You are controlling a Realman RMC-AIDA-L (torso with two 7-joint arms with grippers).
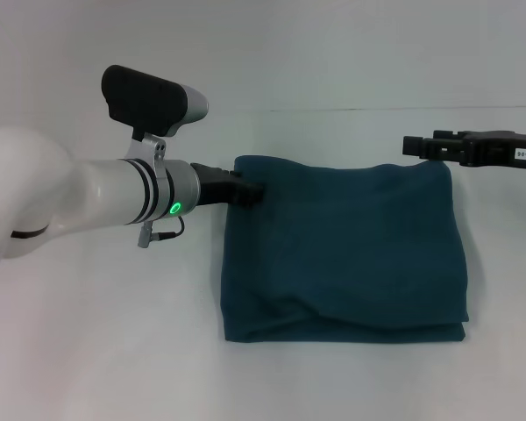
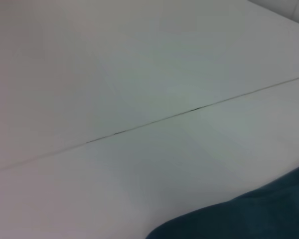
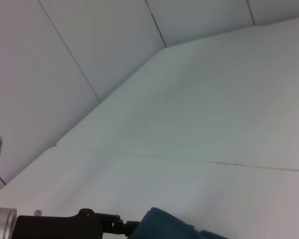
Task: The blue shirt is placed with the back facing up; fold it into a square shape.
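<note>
- Fabric edges first: the blue shirt (image 1: 346,254) lies folded into a near-square block on the white worktop (image 1: 96,351), its far edge fairly straight, its near edge showing stacked layers with a soft bulge toward the near left corner.
- Left pincer (image 1: 250,193) sits at the shirt's far left corner, its black tip touching the cloth there; whether its fingers pinch the fabric or merely rest against it cannot be told, as the dark tip merges with the dark cloth.
- Right pincer (image 1: 414,146) hangs just beyond the shirt's far right corner, near the cloth's far edge; its black body reaches in from the right side, and its fingers are spread.
- Open room: bare worktop stretches on the near side of the shirt, to the right of it, and behind both pincers up to the back wall (image 1: 333,53). The left arm's white forearm covers the space to the left of the left pincer.
- Surface: smooth, pale and matte, with a thin dark seam (image 2: 154,121) running across it in the left wrist view, where a corner of the shirt (image 2: 249,216) shows.
- Right wrist view shows the shirt's corner (image 3: 169,226) with the left pincer's black body (image 3: 65,226) beside it, and panelled walls (image 3: 89,45) meeting the worktop behind.
</note>
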